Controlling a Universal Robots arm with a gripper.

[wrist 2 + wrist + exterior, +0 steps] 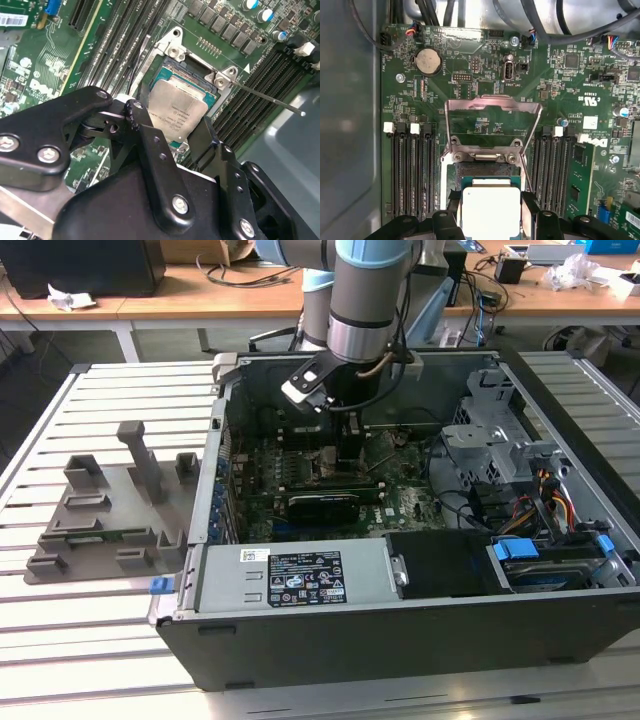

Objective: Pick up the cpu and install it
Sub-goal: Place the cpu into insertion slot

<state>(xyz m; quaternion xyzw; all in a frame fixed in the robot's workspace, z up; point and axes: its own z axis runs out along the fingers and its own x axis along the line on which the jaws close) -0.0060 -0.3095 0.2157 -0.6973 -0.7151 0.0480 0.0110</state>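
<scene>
Placement step. Pincer (176, 119) clamped on cpu (181, 111), just over open socket (172, 67), plate (492, 106) raised. Exterior view: holder (105, 510) at 9 o'clock of case (400, 635). Seating needs square alignment.

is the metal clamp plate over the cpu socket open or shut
Open. In the first wrist view the load plate stands hinged up off the socket, board showing through its window, and the cpu lies uncovered.

Faint print marks the cpu (180, 112), white lettering dots the motherboard (485, 55), and a label (294, 576) sits on the power supply (365, 575); none reads clearly.
</scene>
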